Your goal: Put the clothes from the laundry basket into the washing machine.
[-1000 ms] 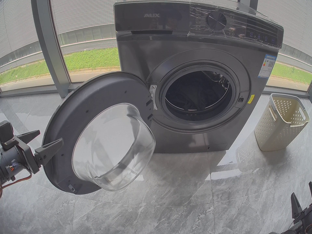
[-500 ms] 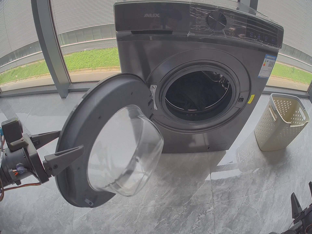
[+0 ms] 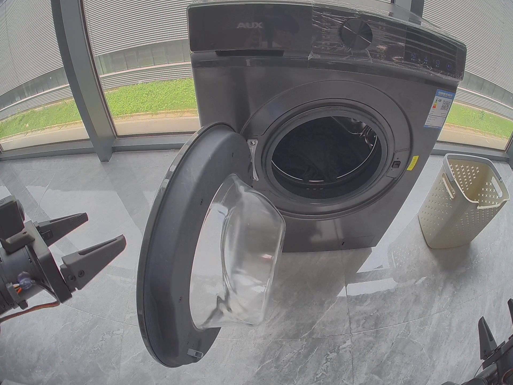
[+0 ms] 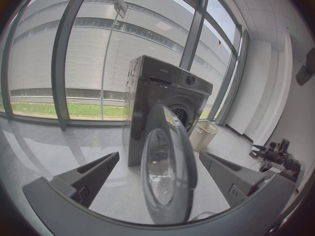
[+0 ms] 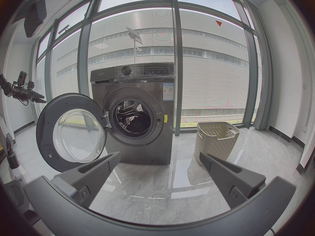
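The grey washing machine (image 3: 320, 81) stands against the window with its round door (image 3: 176, 252) hanging half open, edge toward me. Dark clothes (image 5: 134, 124) lie inside the drum (image 3: 325, 153). The cream laundry basket (image 3: 462, 201) sits on the floor to the machine's right, and I see nothing in it. My left gripper (image 3: 104, 228) is open at the far left, a short gap away from the door's outer face (image 4: 167, 167). My right gripper (image 3: 497, 322) is low at the front right, open (image 5: 159, 154) and holding nothing, well back from the basket (image 5: 216, 138).
Glossy grey floor tiles (image 3: 331, 316) stretch in front of the machine. Tall window frames (image 3: 80, 65) stand behind and to the left. The swinging door takes up the floor space in front of the machine's left half.
The door has swung from wide open toward the drum opening. My left gripper followed it rightward, then drew back left and now stands apart from it. The right arm has not moved.
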`<state>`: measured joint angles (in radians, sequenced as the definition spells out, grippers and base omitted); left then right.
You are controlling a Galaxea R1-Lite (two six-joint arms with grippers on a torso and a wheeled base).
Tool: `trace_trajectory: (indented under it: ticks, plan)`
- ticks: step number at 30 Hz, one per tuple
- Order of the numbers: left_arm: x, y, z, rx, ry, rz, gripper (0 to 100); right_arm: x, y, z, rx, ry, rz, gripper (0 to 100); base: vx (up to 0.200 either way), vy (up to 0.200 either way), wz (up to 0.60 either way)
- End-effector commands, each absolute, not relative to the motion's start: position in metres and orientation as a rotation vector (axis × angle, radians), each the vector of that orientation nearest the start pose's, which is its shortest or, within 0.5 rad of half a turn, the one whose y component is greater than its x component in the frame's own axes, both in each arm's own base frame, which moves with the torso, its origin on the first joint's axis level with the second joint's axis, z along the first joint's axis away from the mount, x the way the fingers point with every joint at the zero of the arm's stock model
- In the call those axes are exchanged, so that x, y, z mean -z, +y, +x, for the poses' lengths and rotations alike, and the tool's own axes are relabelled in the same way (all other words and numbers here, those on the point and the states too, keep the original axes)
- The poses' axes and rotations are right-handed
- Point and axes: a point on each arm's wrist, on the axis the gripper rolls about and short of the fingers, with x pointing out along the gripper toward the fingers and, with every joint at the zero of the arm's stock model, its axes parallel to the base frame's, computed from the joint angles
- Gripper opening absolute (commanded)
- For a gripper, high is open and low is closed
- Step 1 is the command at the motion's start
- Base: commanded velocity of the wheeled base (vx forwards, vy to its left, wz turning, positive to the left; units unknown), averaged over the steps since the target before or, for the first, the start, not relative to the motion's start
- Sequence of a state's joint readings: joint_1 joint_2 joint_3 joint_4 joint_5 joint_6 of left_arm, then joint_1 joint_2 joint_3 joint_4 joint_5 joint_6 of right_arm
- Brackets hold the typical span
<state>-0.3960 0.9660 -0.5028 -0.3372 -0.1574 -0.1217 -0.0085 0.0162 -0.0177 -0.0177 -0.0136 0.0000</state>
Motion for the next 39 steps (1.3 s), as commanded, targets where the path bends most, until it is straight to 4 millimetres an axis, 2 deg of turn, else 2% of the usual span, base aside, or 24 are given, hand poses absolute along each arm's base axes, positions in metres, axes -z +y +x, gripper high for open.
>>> trace_trajectory:
  ticks: [1, 5, 11, 12, 15, 18, 27, 28, 39]
  plan:
    - [-0.218, -0.04, 0.112, 0.448, 0.163, -0.057, 100, -0.077, 0.0, -0.023, 0.021, -0.018, 0.0, 100, 0.0, 0.0, 0.0]
    - [-0.203, -0.041, 0.118, 0.432, 0.217, 0.028, 100, -0.077, 0.0, -0.023, 0.021, -0.018, 0.0, 100, 0.0, 0.0, 0.0]
    - [-0.196, -0.048, 0.132, 0.455, 0.271, 0.042, 100, -0.077, 0.0, -0.023, 0.021, -0.018, 0.0, 100, 0.0, 0.0, 0.0]
    - [-0.194, -0.055, 0.142, 0.471, 0.298, 0.044, 100, -0.077, 0.0, -0.023, 0.021, -0.018, 0.0, 100, 0.0, 0.0, 0.0]
    - [-0.197, -0.061, 0.149, 0.496, 0.295, 0.037, 100, -0.077, 0.0, -0.023, 0.021, -0.018, 0.0, 100, 0.0, 0.0, 0.0]
    - [-0.202, -0.078, 0.157, 0.561, 0.292, 0.03, 100, -0.077, 0.0, -0.023, 0.021, -0.018, 0.0, 100, 0.0, 0.0, 0.0]
    - [-0.21, -0.11, 0.179, 0.644, 0.299, 0.021, 100, -0.077, 0.0, -0.023, 0.021, -0.018, 0.0, 100, 0.0, 0.0, 0.0]
    - [-0.211, -0.119, 0.184, 0.662, 0.297, 0.018, 100, -0.077, 0.0, -0.023, 0.021, -0.018, 0.0, 100, 0.0, 0.0, 0.0]
    - [-0.203, -0.163, 0.224, 0.672, 0.258, -0.014, 100, -0.077, 0.0, -0.023, 0.021, -0.018, 0.0, 100, 0.0, 0.0, 0.0]
